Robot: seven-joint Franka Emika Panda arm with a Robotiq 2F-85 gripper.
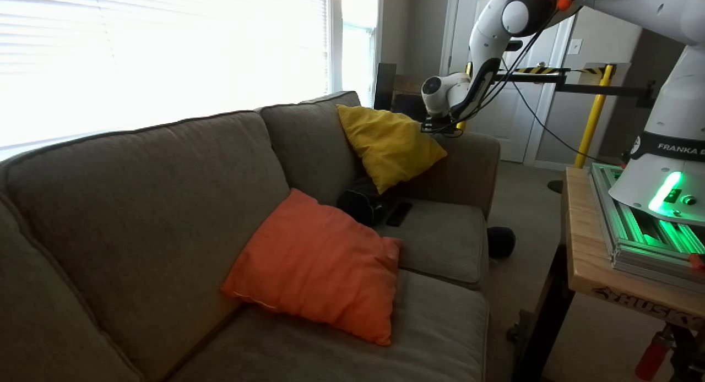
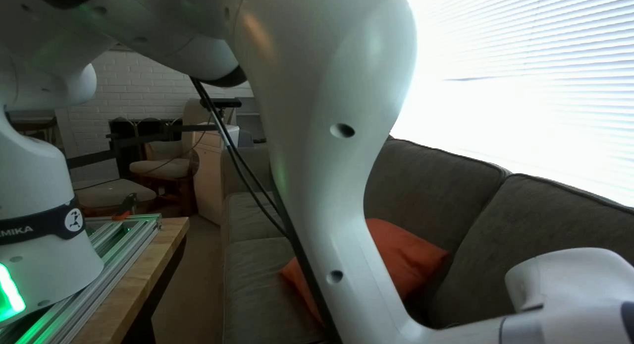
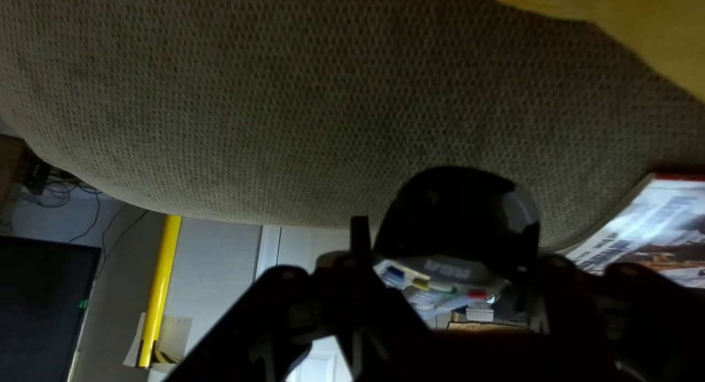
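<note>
Bright blinds blaze behind the sofa, and the gripper has a glossy black object clasped near the sofa arm, a grip only the wrist view shows! Yellow pillow close by; orange pillow farther off, in both exterior views; carpet parts sofa from wooden bench.

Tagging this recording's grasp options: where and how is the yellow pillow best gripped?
Probably pinch the yellow pillow at the corner jutting toward the front of the sofa, coming from there: it tapers and looks free, while the opposite edge leans against the backrest.
</note>
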